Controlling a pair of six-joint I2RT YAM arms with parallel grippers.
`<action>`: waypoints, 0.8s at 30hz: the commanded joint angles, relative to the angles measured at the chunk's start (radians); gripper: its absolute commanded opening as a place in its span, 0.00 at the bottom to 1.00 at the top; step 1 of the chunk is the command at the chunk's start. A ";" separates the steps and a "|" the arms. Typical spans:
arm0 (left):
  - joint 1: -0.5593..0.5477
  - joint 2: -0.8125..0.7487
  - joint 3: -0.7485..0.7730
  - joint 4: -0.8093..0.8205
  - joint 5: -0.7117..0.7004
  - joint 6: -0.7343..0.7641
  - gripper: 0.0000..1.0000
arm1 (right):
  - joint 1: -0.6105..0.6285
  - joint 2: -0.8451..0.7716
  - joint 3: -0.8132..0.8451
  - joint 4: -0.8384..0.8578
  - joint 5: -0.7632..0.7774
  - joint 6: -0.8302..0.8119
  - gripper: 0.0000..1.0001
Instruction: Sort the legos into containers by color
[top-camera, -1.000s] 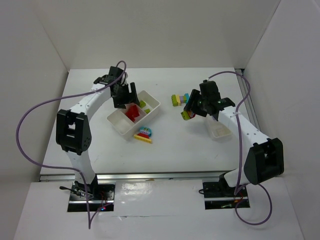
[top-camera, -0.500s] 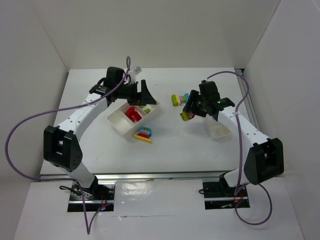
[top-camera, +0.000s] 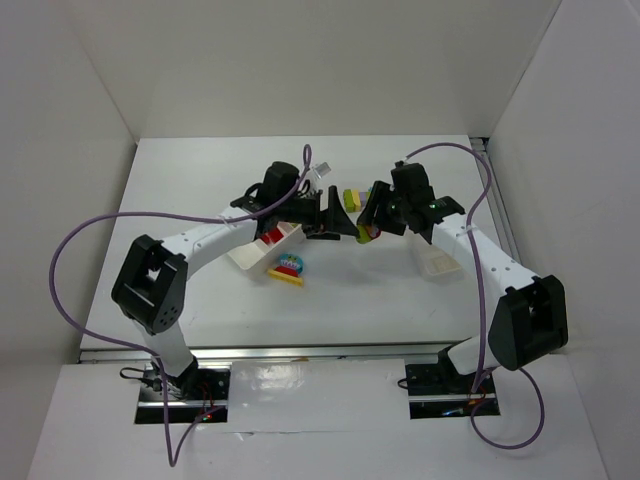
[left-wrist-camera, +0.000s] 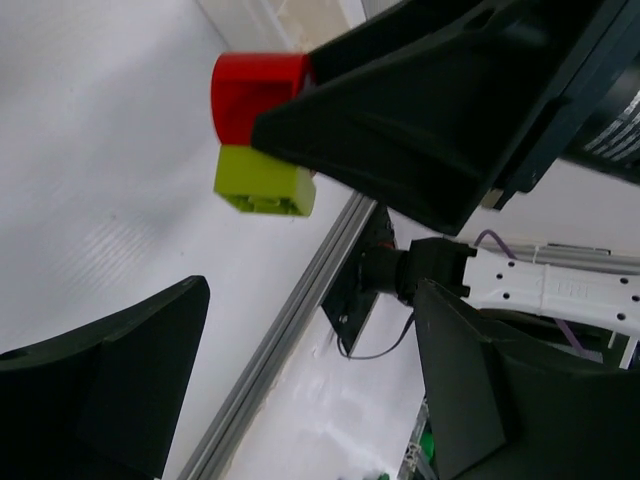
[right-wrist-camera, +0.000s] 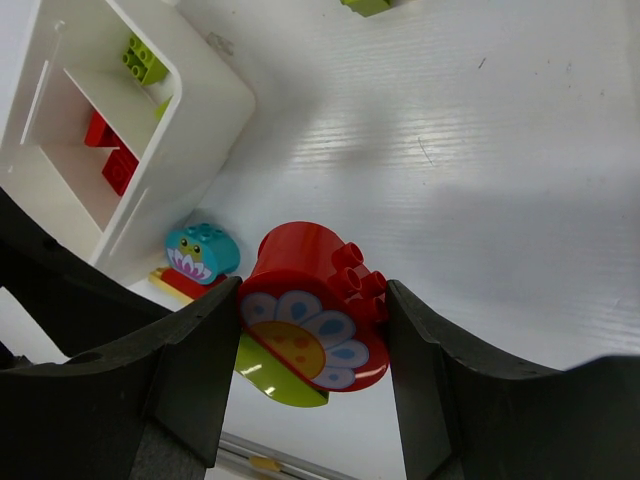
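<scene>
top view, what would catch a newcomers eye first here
Mid-table, the right gripper, shut on a red flower brick with a lime piece under it, sits nose to nose with the open left gripper. Beside them is the white tray, holding red bricks and a lime brick. A small cyan-topped stack lies just outside it.

White plastic divided trays: two, the wide tray on the left and the narrow tray on the right.

Multicoloured brick stacks: three, a red-and-lime stack in the right gripper, a cyan-red-yellow stack on the desk, near centre, and a lime-yellow-purple-cyan stack, far centre.


Inside the wide tray: two red bricks and one lime block clearly seen.
</scene>
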 joint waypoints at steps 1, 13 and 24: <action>-0.018 0.019 -0.007 0.143 -0.046 -0.055 0.92 | 0.019 0.000 0.043 0.053 0.001 0.034 0.28; -0.046 0.106 0.053 0.128 -0.130 0.007 0.80 | 0.019 0.000 0.061 0.064 -0.049 0.045 0.28; -0.046 0.128 0.080 0.206 -0.077 -0.020 0.44 | 0.019 0.018 0.051 0.082 -0.081 0.054 0.28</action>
